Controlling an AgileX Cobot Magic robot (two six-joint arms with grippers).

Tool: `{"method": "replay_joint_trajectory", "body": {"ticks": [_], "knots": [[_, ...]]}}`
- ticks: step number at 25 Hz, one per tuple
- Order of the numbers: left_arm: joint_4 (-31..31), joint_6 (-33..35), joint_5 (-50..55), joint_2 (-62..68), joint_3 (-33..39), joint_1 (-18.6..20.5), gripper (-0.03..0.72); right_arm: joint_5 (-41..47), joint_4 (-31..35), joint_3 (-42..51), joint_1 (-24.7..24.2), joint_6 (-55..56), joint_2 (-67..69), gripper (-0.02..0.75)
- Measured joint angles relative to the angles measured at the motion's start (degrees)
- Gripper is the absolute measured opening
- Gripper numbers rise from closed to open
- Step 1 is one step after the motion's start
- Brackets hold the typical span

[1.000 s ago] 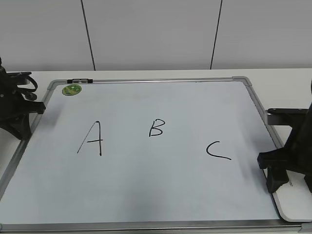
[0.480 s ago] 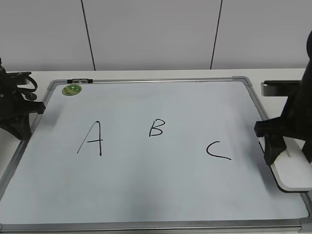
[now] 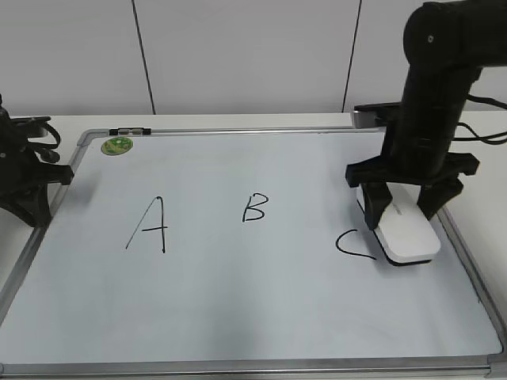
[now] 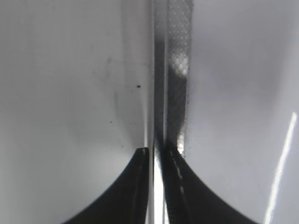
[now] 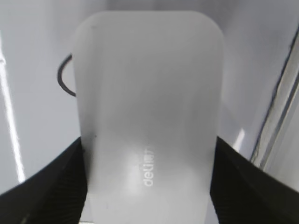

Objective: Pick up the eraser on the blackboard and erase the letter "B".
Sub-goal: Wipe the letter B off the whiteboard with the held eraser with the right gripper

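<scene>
The blackboard (image 3: 238, 301) is a white dry-erase board with a silver frame, lying flat. On it are a black "A" (image 3: 149, 225), the smaller letter "B" (image 3: 254, 208) in the middle and a "C" (image 3: 352, 245). My right gripper (image 3: 409, 212) is shut on the white eraser (image 3: 405, 234), which is over the board's right side, just right of the "C". In the right wrist view the eraser (image 5: 148, 107) fills the space between the jaws (image 5: 148, 186). My left gripper (image 3: 32, 186) is shut and empty at the board's left frame (image 4: 170, 70).
A small round green magnet (image 3: 116, 146) sits at the board's far left corner, next to a black clip (image 3: 129, 131) on the frame. A white table (image 3: 475, 131) surrounds the board, with a grey panelled wall behind.
My right arm has carried the eraser from off the board's right front corner up and leftward onto the board beside the "C". The left arm has not moved.
</scene>
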Motion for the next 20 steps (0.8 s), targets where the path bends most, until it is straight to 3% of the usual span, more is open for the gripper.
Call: {"method": "replay_joint_trajectory", "body": {"ticks": [20], "knots": [[-0.1,0.0,0.0,0.0,0.0,0.0,0.084,0.8,10.5,-26.8,0.5,-4.3,17.9,0.529]]}}
